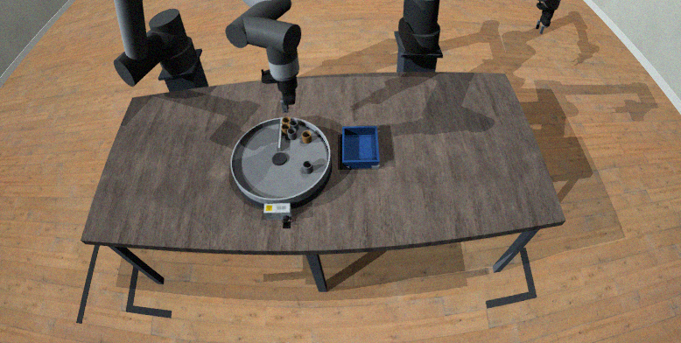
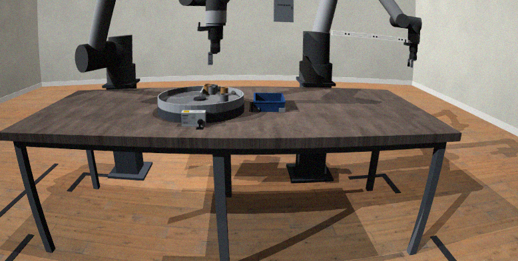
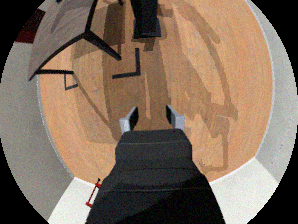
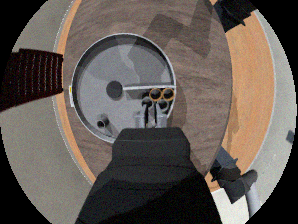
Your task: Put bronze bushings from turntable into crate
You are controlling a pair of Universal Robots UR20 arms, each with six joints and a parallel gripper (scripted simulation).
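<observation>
The turntable (image 1: 259,176) (image 4: 95,100) carries bronze and steel bushings. Two bronze bushings (image 1: 285,129) (image 4: 155,94) stand beside the divider bar, close against two steel bushings (image 1: 291,134) (image 4: 163,105). A third bronze bushing (image 1: 306,136) (image 2: 224,90) stands apart; the gripper hides it in the right wrist view. Another steel bushing (image 1: 307,167) (image 4: 105,123) stands alone. The blue crate (image 1: 361,161) (image 2: 269,106) looks level and empty. My right gripper (image 1: 285,106) (image 2: 210,60) (image 4: 151,110) hangs high over the turntable's back edge, its fingers narrowly apart with nothing between. My left gripper (image 1: 540,27) (image 3: 152,111) is wide open and empty, beyond the table.
The divider bar (image 1: 279,136) (image 4: 142,88) runs from the hub (image 1: 279,158) toward the turntable's back rim. A small box (image 1: 277,212) (image 2: 194,118) stands at the turntable's front. The crate stands just right of the turntable in the top and exterior views, with a pale corner guide (image 2: 282,109) at its base.
</observation>
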